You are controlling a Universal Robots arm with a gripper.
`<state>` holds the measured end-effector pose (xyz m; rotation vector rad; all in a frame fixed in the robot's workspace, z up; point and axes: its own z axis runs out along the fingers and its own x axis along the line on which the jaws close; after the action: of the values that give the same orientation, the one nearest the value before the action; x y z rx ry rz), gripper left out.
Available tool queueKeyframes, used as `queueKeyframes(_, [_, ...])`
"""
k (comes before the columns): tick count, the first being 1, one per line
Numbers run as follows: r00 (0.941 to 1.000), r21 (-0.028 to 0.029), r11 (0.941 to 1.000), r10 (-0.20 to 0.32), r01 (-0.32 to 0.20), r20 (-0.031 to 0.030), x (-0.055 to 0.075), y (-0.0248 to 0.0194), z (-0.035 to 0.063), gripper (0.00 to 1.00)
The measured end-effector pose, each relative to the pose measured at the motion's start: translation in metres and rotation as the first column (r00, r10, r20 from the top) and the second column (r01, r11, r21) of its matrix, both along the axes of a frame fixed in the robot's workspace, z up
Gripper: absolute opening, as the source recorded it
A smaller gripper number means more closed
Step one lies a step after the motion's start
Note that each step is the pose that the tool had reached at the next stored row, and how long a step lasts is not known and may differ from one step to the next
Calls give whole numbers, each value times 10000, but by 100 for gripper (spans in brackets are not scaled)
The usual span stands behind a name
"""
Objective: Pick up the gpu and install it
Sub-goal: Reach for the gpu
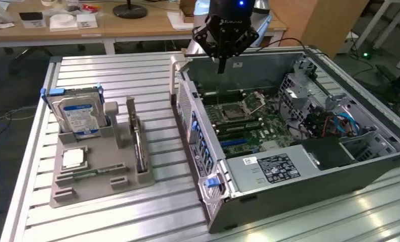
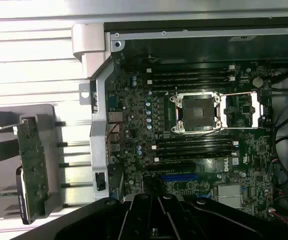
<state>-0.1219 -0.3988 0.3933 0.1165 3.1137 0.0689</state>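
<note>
We see one gripper (image 1: 221, 66) hanging over the one open computer case (image 1: 308, 186), its fingers clenched together on nothing. Directly under it lies the motherboard (image 1: 254, 133), with a single empty processor socket (image 2: 196, 111) whose latch frame is swung open. The gpu (image 1: 141, 148) is not in the case. It stands on edge in a slot of the one grey holder (image 1: 92, 189), well apart from the gripper, at the side of the holder nearest the case. The same holder carries one hard drive (image 1: 82, 113) with a blue-white label standing upright, one processor chip (image 1: 73, 157) lying flat, and one narrow green memory stick (image 1: 92, 172). Holder and case both rest on the slatted aluminium table (image 1: 119, 70).
</note>
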Motion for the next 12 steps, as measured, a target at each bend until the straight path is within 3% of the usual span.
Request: queueKeyframes(12, [10000,-1,10000,-1,1,0,-61,-2,0,11])
